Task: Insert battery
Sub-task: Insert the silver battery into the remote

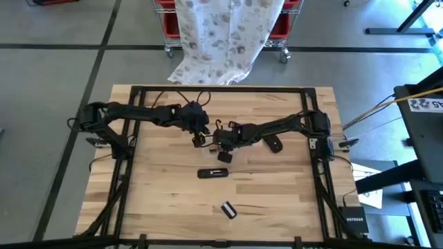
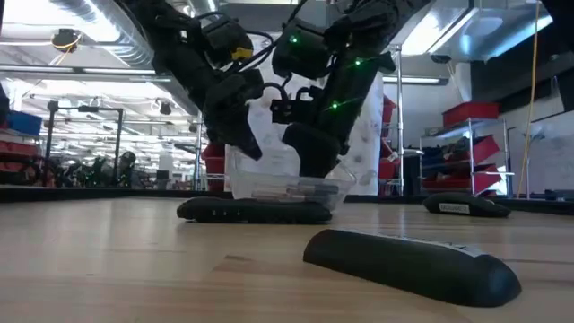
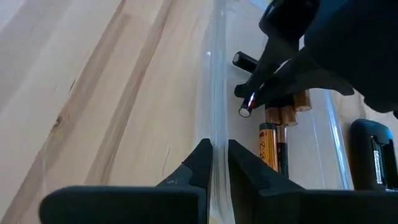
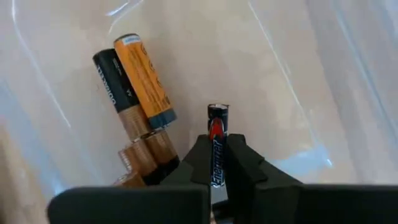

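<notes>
A clear plastic tub point(image 2: 287, 189) stands on the table's middle, holding several orange-and-black batteries point(image 4: 140, 81). My left gripper point(image 3: 216, 158) is shut on the tub's wall. My right gripper point(image 4: 217, 152) reaches into the tub from the table's right side point(image 1: 220, 138) and is shut on a black battery point(image 4: 217, 124). A black remote point(image 1: 213, 173) lies flat on the table just near of the tub. A small black cover point(image 1: 228, 209) lies nearer the front edge. My left gripper pinches the tub's thin clear side wall point(image 3: 214, 124) between its two fingers, one finger inside the tub and one outside. The tub rests on the table. My right gripper pinches the black battery's body point(image 4: 217, 144) between its two fingers. The battery lies along the fingers, and its capped end point(image 3: 245, 111) sticks out past the fingertips, inside the tub beside the other batteries.
Another black piece point(image 1: 275, 144) lies on the table right of the tub, under the right arm. The two arms meet close together over the tub. Bare wood stretches along the near left and near right of the table.
</notes>
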`<state>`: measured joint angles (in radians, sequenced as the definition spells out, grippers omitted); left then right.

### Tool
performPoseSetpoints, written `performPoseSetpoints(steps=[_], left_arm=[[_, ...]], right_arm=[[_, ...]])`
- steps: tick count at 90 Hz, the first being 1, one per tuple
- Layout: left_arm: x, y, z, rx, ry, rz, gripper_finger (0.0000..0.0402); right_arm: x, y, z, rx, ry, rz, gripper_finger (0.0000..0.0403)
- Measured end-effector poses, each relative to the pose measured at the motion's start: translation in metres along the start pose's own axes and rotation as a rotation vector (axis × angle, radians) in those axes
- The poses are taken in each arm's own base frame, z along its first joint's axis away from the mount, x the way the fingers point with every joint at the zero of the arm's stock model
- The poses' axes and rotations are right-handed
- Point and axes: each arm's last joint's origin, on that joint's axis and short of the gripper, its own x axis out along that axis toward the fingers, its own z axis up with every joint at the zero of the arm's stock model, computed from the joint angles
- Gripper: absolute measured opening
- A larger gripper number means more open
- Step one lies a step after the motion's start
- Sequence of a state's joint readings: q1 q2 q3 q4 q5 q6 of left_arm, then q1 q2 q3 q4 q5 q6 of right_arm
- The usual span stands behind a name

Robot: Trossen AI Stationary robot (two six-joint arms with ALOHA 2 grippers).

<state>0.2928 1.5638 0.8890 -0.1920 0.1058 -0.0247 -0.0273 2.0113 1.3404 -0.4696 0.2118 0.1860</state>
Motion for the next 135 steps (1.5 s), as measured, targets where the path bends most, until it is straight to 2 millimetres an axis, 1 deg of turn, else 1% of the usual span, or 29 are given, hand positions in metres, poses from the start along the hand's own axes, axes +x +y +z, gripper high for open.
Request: performPoseSetpoints(steps=[7, 26, 47, 74, 135], left_arm=[[0.0, 0.0, 0.0, -0.002, 0.002, 0.002, 0.0011], [0.0, 0.001, 0.0, -0.023, 0.002, 0.014, 0.0011], [0.0, 0.002, 0.0, -0.029, 0.005, 0.037, 0.0012], [-0.001, 0.012, -0.002, -0.084, 0.016, 0.059, 0.0012], [0.0, 0.013, -0.003, -0.089, 0.019, 0.082, 0.0012]], right_arm=[[0.0, 0.0, 0.001, 0.002, -0.008, 0.004, 0.0], [-0.011, -0.001, 0.006, 0.0, -0.053, 0.013, 0.0], [-0.011, 0.0, 0.007, -0.023, -0.05, 0.038, 0.0], [-0.012, 0.001, 0.009, -0.051, -0.073, 0.054, 0.0], [-0.012, -0.001, 0.005, -0.084, -0.029, 0.015, 0.0]])
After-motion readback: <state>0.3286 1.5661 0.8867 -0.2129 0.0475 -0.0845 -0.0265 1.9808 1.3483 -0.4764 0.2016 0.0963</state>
